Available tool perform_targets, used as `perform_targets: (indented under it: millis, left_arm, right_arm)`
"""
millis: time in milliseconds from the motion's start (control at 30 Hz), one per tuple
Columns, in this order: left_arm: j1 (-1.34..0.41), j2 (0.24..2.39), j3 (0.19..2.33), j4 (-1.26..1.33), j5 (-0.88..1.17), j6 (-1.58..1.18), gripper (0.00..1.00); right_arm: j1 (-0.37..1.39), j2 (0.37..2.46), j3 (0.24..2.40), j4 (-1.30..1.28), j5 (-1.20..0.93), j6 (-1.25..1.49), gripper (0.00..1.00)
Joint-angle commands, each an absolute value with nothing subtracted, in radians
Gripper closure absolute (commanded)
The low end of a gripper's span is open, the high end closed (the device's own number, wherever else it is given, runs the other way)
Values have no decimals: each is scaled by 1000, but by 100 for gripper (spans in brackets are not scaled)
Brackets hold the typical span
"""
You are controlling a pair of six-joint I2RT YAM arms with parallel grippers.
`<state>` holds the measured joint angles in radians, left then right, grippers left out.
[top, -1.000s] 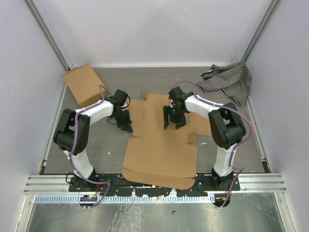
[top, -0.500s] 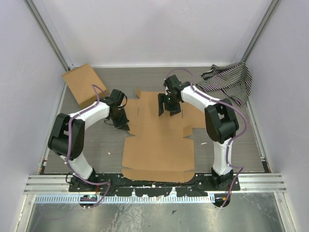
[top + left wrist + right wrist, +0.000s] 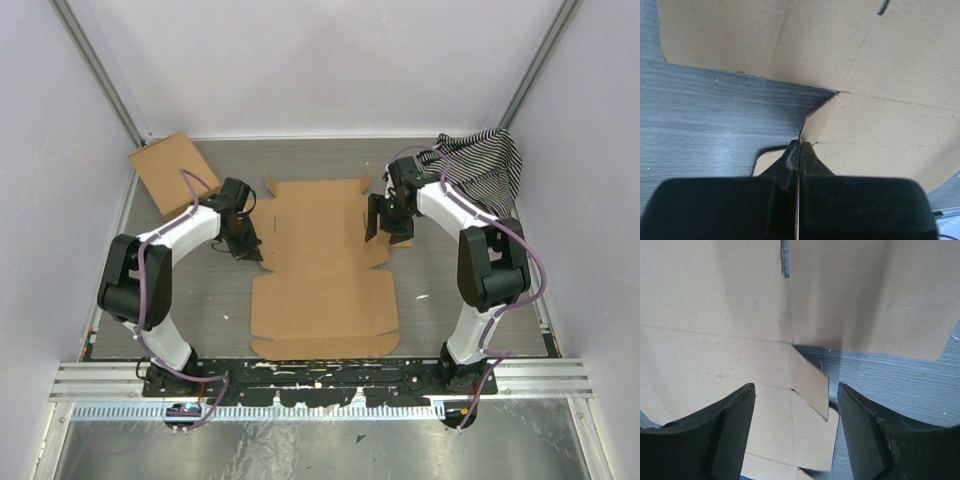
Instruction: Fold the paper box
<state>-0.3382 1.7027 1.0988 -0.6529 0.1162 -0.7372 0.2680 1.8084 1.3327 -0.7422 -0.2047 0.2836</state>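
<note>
From above, the paper box (image 3: 320, 265) lay unfolded on the table (image 3: 200, 300) between my arms, with my left end effector (image 3: 249, 250) at its left edge and my right end effector (image 3: 385, 225) over its far right side. In my left wrist view, my fingers (image 3: 790, 160) were pressed fully together at a notch in the box's edge; I could not tell whether they pinched cardboard. In my right wrist view, my fingers (image 3: 735, 410) stood wide apart and empty above a small side flap (image 3: 810, 385).
</note>
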Motion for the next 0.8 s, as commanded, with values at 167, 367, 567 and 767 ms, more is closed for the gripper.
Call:
perform_targets:
  millis: [167,367,567,767]
  left_arm:
    - [-334,1734,1217,-624,167,-686,98]
    - [-336,1756,1245,-596,226,-683,87]
    - [-353,1804,1280,-580,271,-684,67]
    - [-372,1852,1330,-594,294,-678,62]
  right_arm:
    - [286,1800,1326,-749,-254,258,29]
    - [287,1795,1304,-722,-299,253,33]
    - [294,1813,1333,-709,-333,262,37]
    - [321,1848,1377,-712,-331,275,38]
